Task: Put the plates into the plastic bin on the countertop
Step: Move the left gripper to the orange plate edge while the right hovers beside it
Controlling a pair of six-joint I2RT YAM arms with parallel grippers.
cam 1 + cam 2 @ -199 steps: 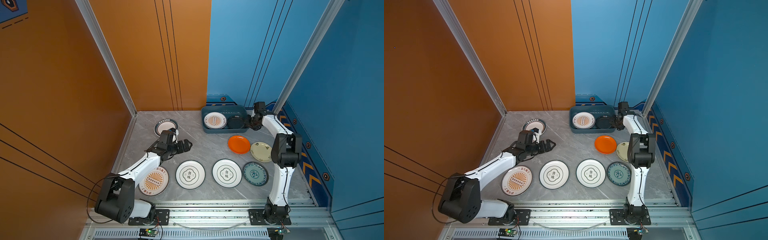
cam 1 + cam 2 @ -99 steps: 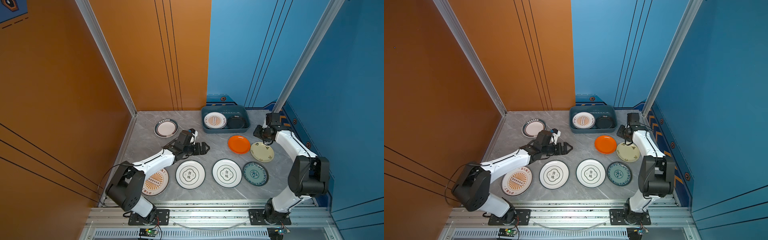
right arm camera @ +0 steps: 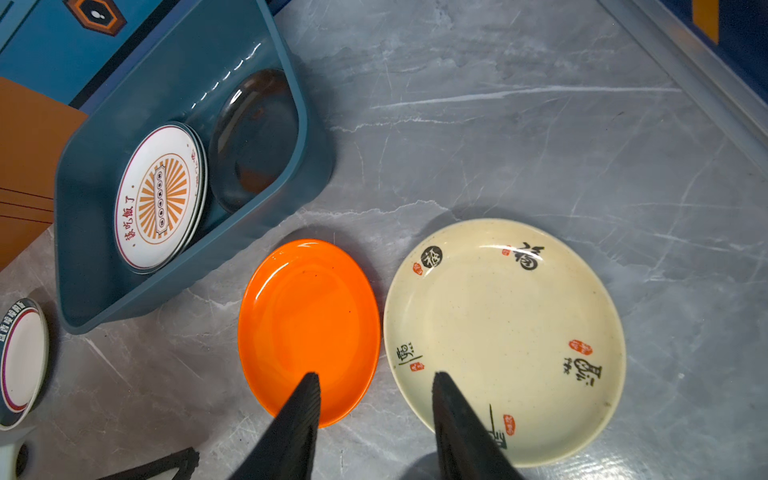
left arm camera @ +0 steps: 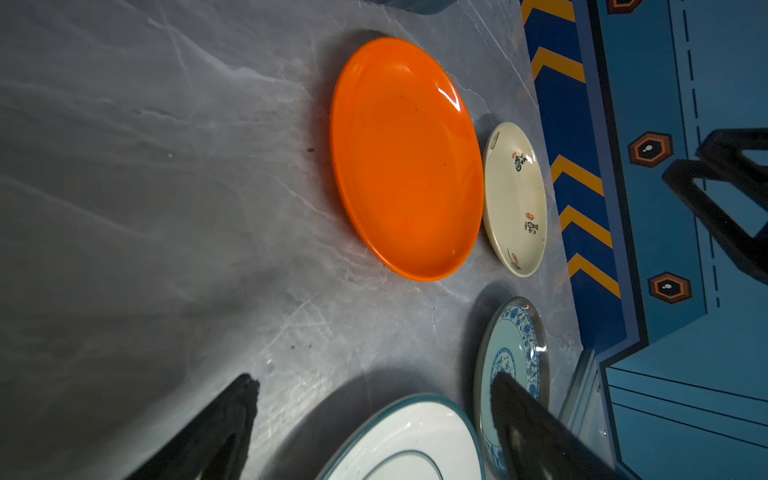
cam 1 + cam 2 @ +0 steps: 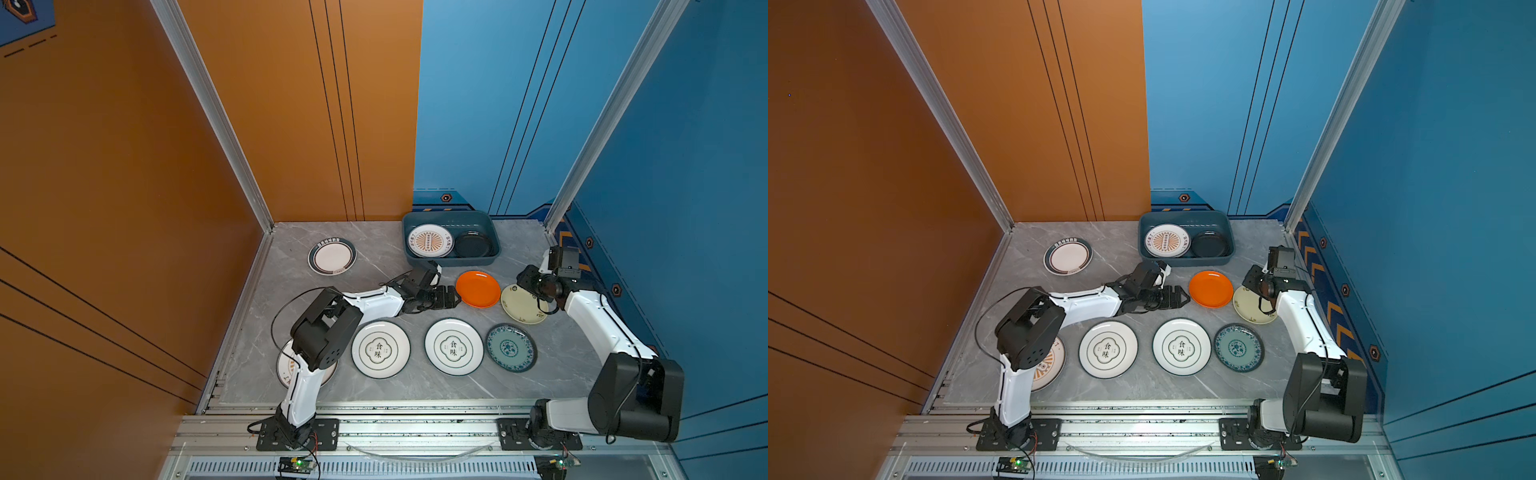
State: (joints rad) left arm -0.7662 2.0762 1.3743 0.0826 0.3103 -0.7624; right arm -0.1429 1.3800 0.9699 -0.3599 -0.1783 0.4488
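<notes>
Left gripper (image 4: pixel 374 379) has slid up beside the glossy orange plate (image 4: pixel 405 160), wide apart; right gripper (image 3: pixel 376 379) half-spread, empty.

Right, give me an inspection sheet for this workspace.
Surface: grey marble countertop, white veins.
Job's things: bin holds sunburst plate and black plate; seven plates lie outside, among them orange plate and cream plate.
Clutter: nothing seen.
Grippers: left gripper open, empty, beside orange plate; right gripper open, empty, over the orange and cream plates' neighbouring edges.
Cables: black cable loops off left arm.
Surroundings: orange wall, blue wall, aluminium rail in front.
</notes>
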